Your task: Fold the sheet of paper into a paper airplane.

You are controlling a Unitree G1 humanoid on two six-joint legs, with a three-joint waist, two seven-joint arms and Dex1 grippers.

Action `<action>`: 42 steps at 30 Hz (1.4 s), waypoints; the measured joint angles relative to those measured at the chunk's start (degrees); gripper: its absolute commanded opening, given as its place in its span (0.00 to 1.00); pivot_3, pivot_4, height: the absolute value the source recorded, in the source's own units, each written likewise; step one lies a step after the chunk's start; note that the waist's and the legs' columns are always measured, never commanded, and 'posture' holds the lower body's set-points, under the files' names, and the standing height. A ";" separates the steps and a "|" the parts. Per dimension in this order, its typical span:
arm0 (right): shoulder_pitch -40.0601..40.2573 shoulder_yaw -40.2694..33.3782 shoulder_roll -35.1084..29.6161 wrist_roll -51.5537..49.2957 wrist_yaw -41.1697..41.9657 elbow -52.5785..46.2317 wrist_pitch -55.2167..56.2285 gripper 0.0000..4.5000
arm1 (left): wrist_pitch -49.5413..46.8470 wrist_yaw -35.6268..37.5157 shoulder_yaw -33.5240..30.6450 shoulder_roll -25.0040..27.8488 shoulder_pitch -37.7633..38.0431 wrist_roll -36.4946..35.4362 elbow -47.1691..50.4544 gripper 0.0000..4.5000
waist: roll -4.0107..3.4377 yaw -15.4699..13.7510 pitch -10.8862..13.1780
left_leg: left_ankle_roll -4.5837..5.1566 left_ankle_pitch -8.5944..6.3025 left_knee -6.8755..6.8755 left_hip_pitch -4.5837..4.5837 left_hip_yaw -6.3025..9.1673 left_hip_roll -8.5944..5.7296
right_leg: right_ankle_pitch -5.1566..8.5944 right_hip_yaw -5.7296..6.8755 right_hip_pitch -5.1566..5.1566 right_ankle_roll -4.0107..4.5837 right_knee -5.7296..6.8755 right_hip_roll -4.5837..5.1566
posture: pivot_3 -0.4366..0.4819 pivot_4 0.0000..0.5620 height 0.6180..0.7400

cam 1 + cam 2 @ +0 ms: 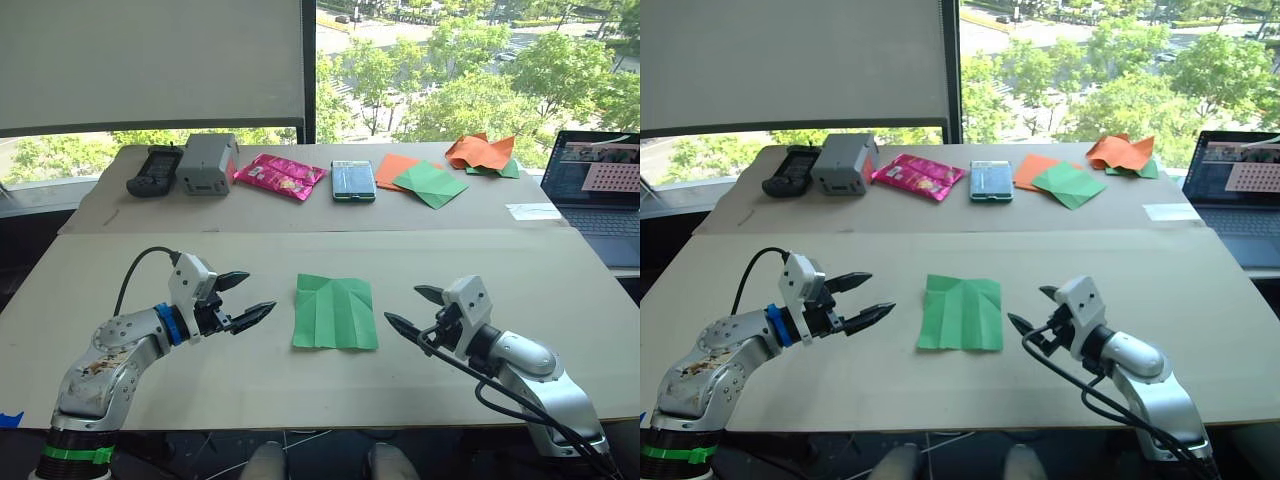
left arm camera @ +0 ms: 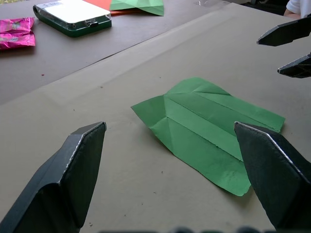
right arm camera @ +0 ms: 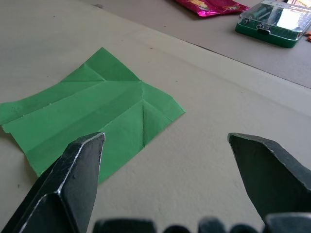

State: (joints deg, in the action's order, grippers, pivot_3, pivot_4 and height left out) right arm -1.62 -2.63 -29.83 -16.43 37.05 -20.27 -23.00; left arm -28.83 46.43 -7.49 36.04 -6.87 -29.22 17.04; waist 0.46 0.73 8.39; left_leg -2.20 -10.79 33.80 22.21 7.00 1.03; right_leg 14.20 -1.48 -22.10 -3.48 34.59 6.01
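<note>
The left tool [image 1: 248, 297] is being held just above the near worktop [image 1: 120, 270], to the left of the sheet of paper [image 1: 335, 312], with its two black fingers spread wide and pointing toward the sheet; nothing is being gripped by it, and a gap of bare board is being left between fingertips and paper.

The sheet of paper is lying flat at the middle of the near worktop, between the two tools and touched by neither. Straight crease lines are being shown across it, running along its length, with short diagonal folds at the far corners. In the left wrist view one near corner is being lifted slightly off the board.

The right tool [image 1: 408, 308] is being held to the right of the sheet, low over the worktop, its fingers likewise parted wide and aimed at the paper, with nothing being held between them.

On the far worktop, from left to right, a dark handheld device [image 1: 153, 171], a grey box [image 1: 207, 162], a pink packet [image 1: 280, 176], a green-edged case [image 1: 353, 180], a flat orange sheet [image 1: 392, 168] partly covered by a smoother green diamond-shaped sheet [image 1: 431, 184], and crumpled orange paper [image 1: 480, 152] are being kept. A laptop [image 1: 600, 190] is standing open at the far right.
</note>
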 measured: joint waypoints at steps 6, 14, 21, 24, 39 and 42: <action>-0.23 0.23 0.28 0.49 -0.13 0.71 0.11 1.00 | 0.07 0.12 1.39 -0.01 -0.06 0.15 -0.04 0.99 | 0.00 -0.02 0.00 | 0.00 0.00 0.00 0.00 0.00 0.00 | 0.00 0.00 0.01 0.00 0.00 0.00 | 0.48 0.27 0.72; -0.27 0.67 0.89 0.94 -0.62 0.93 0.17 1.00 | 1.81 4.19 5.77 -0.85 -2.49 0.64 -2.85 0.60 | -0.01 -0.09 0.00 | 0.04 0.02 0.02 0.02 -0.02 -0.01 | 0.00 0.00 0.03 0.00 0.00 0.00 | 0.48 0.27 0.72; -0.33 1.92 1.36 1.76 -1.15 1.06 0.18 1.00 | 8.57 7.20 16.29 -5.61 -9.95 8.95 -14.27 0.07 | -0.01 -0.05 -0.02 | 0.18 0.11 0.04 0.03 -0.03 -0.03 | -0.02 0.00 0.08 -0.04 0.09 0.00 | 0.48 0.27 0.72; -0.27 2.08 1.38 1.80 -1.29 0.73 0.14 1.00 | 11.31 7.09 19.24 -7.28 -12.25 12.96 -19.97 0.01 | 0.01 -0.03 -0.02 | 0.36 0.24 0.05 0.03 -0.02 -0.05 | -0.03 -0.01 0.09 -0.05 0.29 0.00 | 0.48 0.27 0.72; 3.32 7.86 -3.48 -4.01 3.81 -12.68 -10.71 0.67 | 20.52 8.14 24.00 -8.24 -14.55 22.52 -28.17 0.00 | 0.17 0.00 -0.31 | -0.03 0.01 0.03 -0.17 -0.03 -0.03 | -0.01 0.00 0.15 -0.03 0.33 0.06 | 0.48 0.27 0.72; 3.40 11.48 -4.55 -4.60 4.71 -13.33 -13.51 0.44 | 20.80 8.15 24.20 -8.24 -14.48 22.66 -28.15 0.00 | 0.18 -0.01 -0.36 | -0.03 0.01 0.03 -0.17 -0.03 -0.04 | 0.00 0.00 0.15 -0.03 0.33 0.06 | 0.48 0.27 0.72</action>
State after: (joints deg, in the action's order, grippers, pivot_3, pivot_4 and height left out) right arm 1.77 8.85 -34.38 -21.02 41.76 -33.60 -36.51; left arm -8.03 54.58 16.71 27.80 -21.35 -6.56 -11.10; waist 0.64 0.72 8.03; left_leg -2.23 -10.78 33.84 22.04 6.97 0.99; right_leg 14.20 -1.48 -21.95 -3.52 34.91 6.07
